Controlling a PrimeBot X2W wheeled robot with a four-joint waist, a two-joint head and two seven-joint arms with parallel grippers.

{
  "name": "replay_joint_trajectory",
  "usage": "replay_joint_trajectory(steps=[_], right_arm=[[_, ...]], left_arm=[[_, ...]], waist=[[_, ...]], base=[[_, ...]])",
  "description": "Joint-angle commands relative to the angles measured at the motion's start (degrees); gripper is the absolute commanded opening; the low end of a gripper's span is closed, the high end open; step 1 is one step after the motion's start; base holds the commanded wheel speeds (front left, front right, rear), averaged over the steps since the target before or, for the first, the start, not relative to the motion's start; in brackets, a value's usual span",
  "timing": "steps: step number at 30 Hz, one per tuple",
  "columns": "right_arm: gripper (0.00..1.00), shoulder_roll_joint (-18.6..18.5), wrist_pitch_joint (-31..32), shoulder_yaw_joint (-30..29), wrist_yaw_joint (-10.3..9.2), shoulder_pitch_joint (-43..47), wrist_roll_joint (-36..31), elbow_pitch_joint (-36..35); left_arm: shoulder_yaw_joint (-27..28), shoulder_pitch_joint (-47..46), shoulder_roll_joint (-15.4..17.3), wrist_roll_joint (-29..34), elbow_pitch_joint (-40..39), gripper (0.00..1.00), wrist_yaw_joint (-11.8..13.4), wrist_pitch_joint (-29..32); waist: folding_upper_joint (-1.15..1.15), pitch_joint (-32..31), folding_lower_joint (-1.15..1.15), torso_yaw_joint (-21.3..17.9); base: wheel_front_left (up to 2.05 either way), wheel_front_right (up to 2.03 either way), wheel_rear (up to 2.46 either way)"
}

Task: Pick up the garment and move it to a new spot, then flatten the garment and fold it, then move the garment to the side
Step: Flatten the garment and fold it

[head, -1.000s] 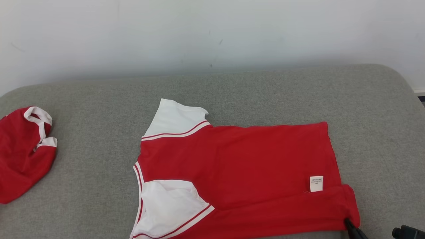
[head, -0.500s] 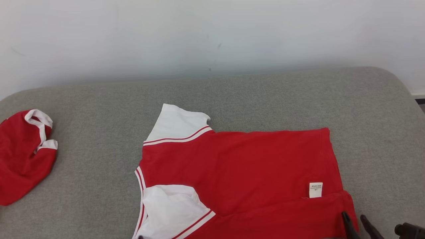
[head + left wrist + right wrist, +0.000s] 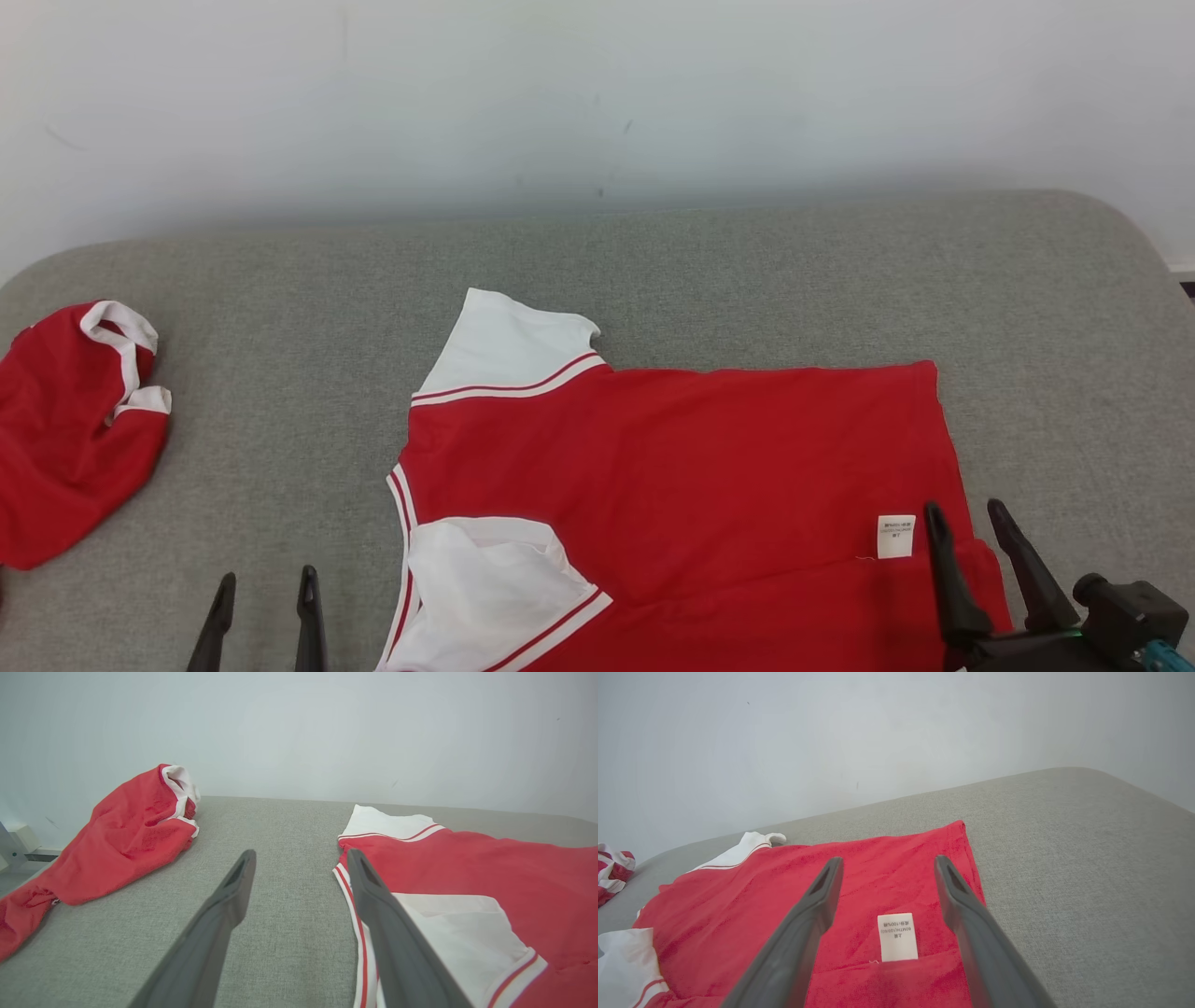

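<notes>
Both claws are being opened at this moment. A second ago the right claw (image 3: 964, 509) was being kept closed on the near right corner of the garment (image 3: 691, 448); now that corner is being left free on the worktop (image 3: 747, 271). The fingers of this claw are being held wide apart above the hem, toward the right edge of the worktop, with the white label (image 3: 895, 536) just beside them and nothing between them. The left claw (image 3: 268, 579) is also being held spread and empty, over bare grey fabric at the near edge, just beside the neck opening.

From this it is being judged that one fold is finished: the near long side is lying turned over the body as a strip (image 3: 794, 616). The far side is not yet folded, so a fresh grasp on the far edge is probably being called for next.

The garment is a red shirt. It is lying mostly flat along the near edge of the worktop, from the middle toward the right, with the neck toward the left edge and the hem toward the right edge. The far white sleeve (image 3: 509, 345) is lying spread out flat. The near white sleeve (image 3: 485, 588) is lying turned in over the red body and is a little wrinkled. A second red garment (image 3: 70, 439) is lying bunched at the left edge, well apart from the first.
</notes>
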Motion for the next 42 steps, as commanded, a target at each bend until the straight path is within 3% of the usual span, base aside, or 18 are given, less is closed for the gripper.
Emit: replay_joint_trajectory(steps=[1,6,13,33,38,42], right_arm=[[1.0,0.92,-0.28,-0.66,-0.14,-0.59,-1.19,-1.1],[1.0,5.39,-0.29,-1.94,-0.14,0.95,-8.34,-5.63],[1.0,9.11,-0.3,-1.48,-0.14,2.44,-12.69,-6.19],[1.0,11.49,-0.24,-3.96,-0.14,1.67,-16.34,-3.63],[1.0,11.15,-0.22,-4.94,-0.14,-1.93,-16.9,-2.0],[1.0,11.39,-0.23,-4.58,-0.14,-6.44,-17.23,-0.15]], left_arm=[[0.56,0.67,-0.23,1.21,-0.44,1.0,0.25,-0.18],[3.13,-0.66,-1.5,5.71,-0.77,1.0,0.13,-0.18],[2.63,-0.73,-2.41,8.06,1.53,1.0,-0.65,-0.18],[4.45,-2.01,-2.85,7.51,4.96,1.0,-2.02,-0.18],[6.28,-7.18,-0.9,6.15,6.27,1.0,-3.64,-0.18],[6.43,-13.88,3.38,4.45,10.42,1.0,-4.32,-0.18]], waist=[[0.0,0.04,0.0,0.03],[0.0,0.09,0.0,0.03],[0.0,-0.22,0.0,-0.34],[0.0,-0.16,0.0,-1.64],[0.0,1.82,0.0,-4.02],[0.0,4.12,0.0,-7.22]], base=[[0.0,0.0,0.0],[0.0,0.0,0.0],[0.0,0.0,0.0],[0.0,0.0,0.0],[0.0,0.0,0.0],[0.0,0.0,0.0]])
